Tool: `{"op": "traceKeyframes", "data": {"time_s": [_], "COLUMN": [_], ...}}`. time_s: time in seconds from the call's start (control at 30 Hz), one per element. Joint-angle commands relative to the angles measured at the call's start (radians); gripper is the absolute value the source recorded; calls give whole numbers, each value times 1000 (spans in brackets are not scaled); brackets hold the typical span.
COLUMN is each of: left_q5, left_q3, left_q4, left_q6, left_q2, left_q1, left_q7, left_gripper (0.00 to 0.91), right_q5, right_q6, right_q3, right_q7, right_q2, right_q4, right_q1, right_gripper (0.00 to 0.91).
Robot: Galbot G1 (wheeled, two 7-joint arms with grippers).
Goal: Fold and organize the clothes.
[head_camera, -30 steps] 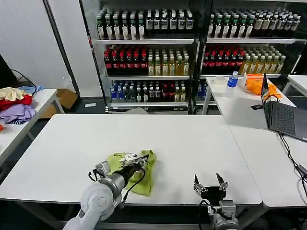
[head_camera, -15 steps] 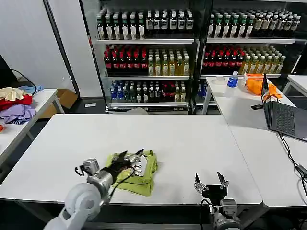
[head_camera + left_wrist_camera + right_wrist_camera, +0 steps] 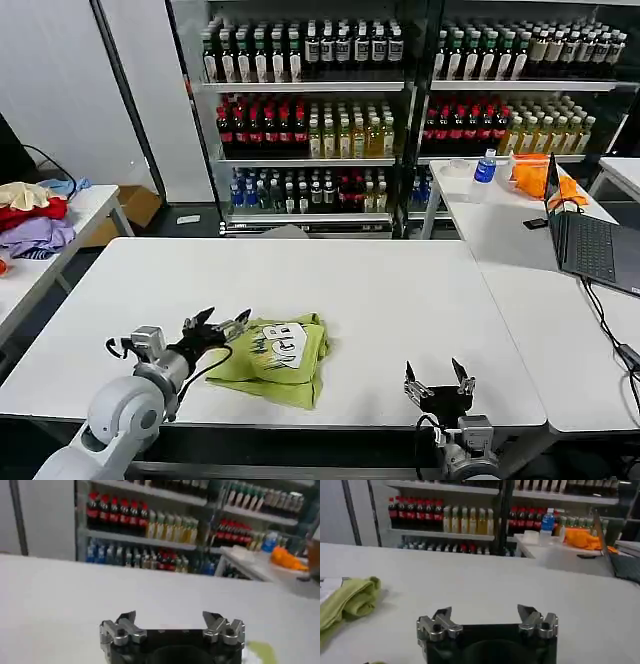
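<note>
T-shirt point(image 3: 271, 359) lies folded on the worktop point(image 3: 400, 300), left tool point(image 3: 217, 328) gaping beside it, right tool point(image 3: 437, 381) gaping, well apart.

The left arm point(image 3: 110, 420) was rounded and pale grey, with thin black cables looped near its wrist. Both the left gripper point(image 3: 215, 325) and right gripper point(image 3: 436, 380) had black bodies, silver metal knuckles and dark fingers point(image 3: 526, 612).
</note>
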Motion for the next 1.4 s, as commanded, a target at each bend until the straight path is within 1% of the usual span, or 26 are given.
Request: {"op": "traceKeyframes", "data": {"time_s": [0.03, 0.27, 0.4, 0.5, 0.63, 0.7, 0.8, 0.87, 0.9, 0.93, 0.97, 1.4], "left_q5": [-35, -91, -81, -111, -213, -255, -283, -306, -326, -345, -358, -459], "left_q3": [-12, 4, 10, 8, -1, -7, -13, -17, -20, -25, -28, -58], "left_q4": [142, 115, 175, 181, 151, 144, 153, 178, 190, 202, 209, 226], "left_q6": [66, 68, 67, 67, 69, 69, 69, 69, 70, 70, 70, 69], "left_q2": [-6, -5, -24, -23, -23, -26, -31, -35, -39, -43, -46, -63], "left_q1": [11, 38, 17, 20, 37, 40, 37, 31, 28, 25, 25, 24], "left_q7": [45, 57, 55, 58, 61, 61, 65, 70, 68, 68, 71, 78], "left_gripper": [907, 907, 907, 907, 907, 746, 202, 101, 81, 40, 30, 20], "right_q5": [0, 0, -4, -6, -8, -9, -10, -13, -14, -15, -16, -20], "right_q6": [1, 1, 0, -3, -6, -7, -10, -10, -10, -10, -10, -6], "right_q3": [8, 19, 15, 14, 14, 14, 12, 11, 11, 10, 10, 20], "right_q7": [0, 1, 1, 1, 1, 1, 2, 1, 1, 2, 2, 2], "right_q2": [-2, -1, 5, 8, 9, 10, 15, 19, 21, 23, 24, 25], "right_q4": [2, 13, 19, 25, 30, 32, 37, 38, 38, 39, 41, 56], "right_q1": [-9, -21, -26, -29, -30, -30, -31, -33, -35, -38, -40, -62], "right_gripper": [907, 907, 907, 907, 907, 907, 907, 907, 907, 907, 907, 907]}}
